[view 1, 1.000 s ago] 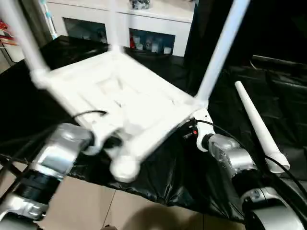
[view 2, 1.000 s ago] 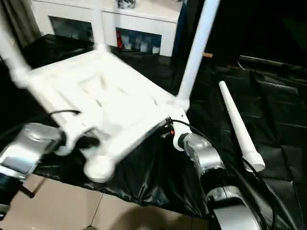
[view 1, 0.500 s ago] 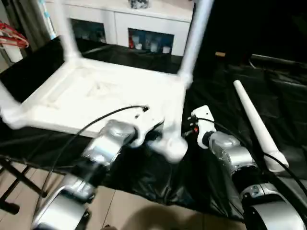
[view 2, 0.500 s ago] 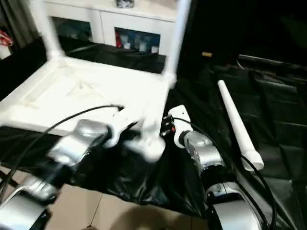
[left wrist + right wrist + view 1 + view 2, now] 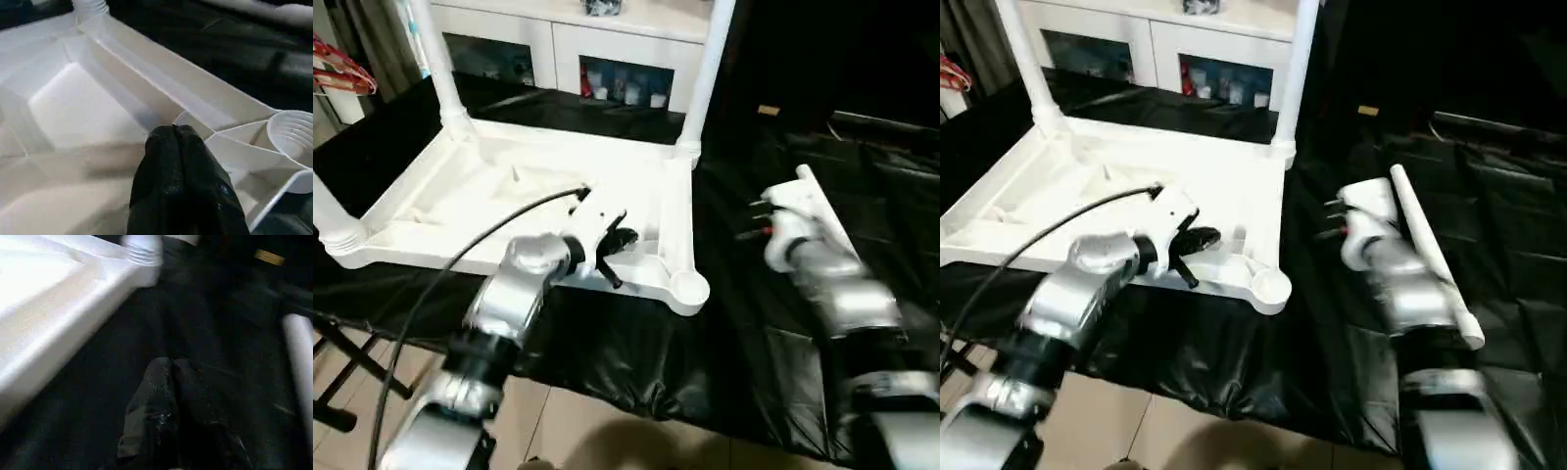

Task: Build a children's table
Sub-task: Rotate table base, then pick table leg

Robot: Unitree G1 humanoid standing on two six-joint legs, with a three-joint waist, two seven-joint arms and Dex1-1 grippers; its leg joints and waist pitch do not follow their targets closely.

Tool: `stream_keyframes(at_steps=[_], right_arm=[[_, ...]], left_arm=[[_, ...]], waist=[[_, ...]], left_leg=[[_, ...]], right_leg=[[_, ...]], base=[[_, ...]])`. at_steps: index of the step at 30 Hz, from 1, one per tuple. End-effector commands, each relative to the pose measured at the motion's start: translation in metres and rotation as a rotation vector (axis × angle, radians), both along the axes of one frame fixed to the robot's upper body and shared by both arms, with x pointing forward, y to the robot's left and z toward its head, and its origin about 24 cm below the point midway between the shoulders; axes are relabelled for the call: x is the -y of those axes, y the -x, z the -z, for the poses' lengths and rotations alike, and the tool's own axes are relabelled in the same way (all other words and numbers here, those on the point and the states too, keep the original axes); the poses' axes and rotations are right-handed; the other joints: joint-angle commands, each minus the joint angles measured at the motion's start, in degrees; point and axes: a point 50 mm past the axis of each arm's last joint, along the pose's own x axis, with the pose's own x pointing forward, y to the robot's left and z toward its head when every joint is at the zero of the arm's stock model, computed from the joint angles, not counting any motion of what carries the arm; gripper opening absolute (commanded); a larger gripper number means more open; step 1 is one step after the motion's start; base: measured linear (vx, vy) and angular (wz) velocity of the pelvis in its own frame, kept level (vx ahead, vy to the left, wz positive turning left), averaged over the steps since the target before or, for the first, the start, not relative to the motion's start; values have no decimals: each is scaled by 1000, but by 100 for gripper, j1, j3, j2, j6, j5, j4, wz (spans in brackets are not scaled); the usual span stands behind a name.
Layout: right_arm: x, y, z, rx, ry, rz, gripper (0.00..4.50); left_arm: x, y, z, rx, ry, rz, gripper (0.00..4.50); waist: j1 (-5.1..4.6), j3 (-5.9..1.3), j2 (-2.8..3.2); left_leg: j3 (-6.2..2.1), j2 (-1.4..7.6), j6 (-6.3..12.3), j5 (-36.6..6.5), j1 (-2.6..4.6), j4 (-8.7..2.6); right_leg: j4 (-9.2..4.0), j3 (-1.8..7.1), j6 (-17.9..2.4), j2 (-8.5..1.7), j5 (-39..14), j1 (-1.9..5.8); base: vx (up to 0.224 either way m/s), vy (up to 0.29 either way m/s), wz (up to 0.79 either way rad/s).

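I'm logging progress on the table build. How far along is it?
Done: the children's table lies upside down with three legs standing in corner sockets. In hand: nothing; the left gripper is shut over the underside, the right gripper shut above the black cover. Left: the near corner socket is empty, and the fourth leg lies loose.

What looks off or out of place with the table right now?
The table lies upside down with three legs fitted. The near corner socket is empty, and the fourth leg lies loose on the black cover beside the right arm.
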Motion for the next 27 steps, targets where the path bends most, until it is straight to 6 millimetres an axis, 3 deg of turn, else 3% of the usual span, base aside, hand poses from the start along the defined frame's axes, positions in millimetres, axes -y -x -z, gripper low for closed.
stream_keyframes(at_steps=[1,9,19,20,22,27], right_arm=[[21,1,-8,-4,10,81,16],[56,3,-14,-49,35,206,16],[81,7,-15,-169,13,225,102],[82,8,-15,-176,13,225,102],[86,9,-13,-205,19,232,129],[94,11,-14,-224,21,255,168]], left_arm=[[2,2,-5,-11,23,-22,0],[11,9,-7,-27,23,0,0],[24,20,-13,-49,33,54,0],[24,21,-13,-49,33,53,0],[24,21,-13,-47,32,46,0],[23,21,-15,-53,39,32,0]], waist=[[17,-412,-54],[-3,-411,-63],[-1,-421,-75],[-5,-420,-104],[-10,-421,-102],[-8,-403,-130]], left_leg=[[126,-99,223,-903,-15,-295],[131,-123,261,-864,-46,-268],[139,-111,369,-814,-54,-228],[144,-108,378,-803,-58,-224],[139,-111,383,-780,-78,-206],[141,-125,311,-1049,-87,-190]], right_leg=[[-306,123,-1059,-106,-979,375],[-332,102,-968,-89,-1081,366],[-305,91,-1152,-80,-926,360],[-306,92,-1156,-78,-912,358],[-288,88,-1186,-78,-914,358],[-330,80,-983,-87,-1483,321]], base=[[0,0,0],[0,0,0],[0,0,0],[0,0,0],[0,0,0],[0,0,0]])
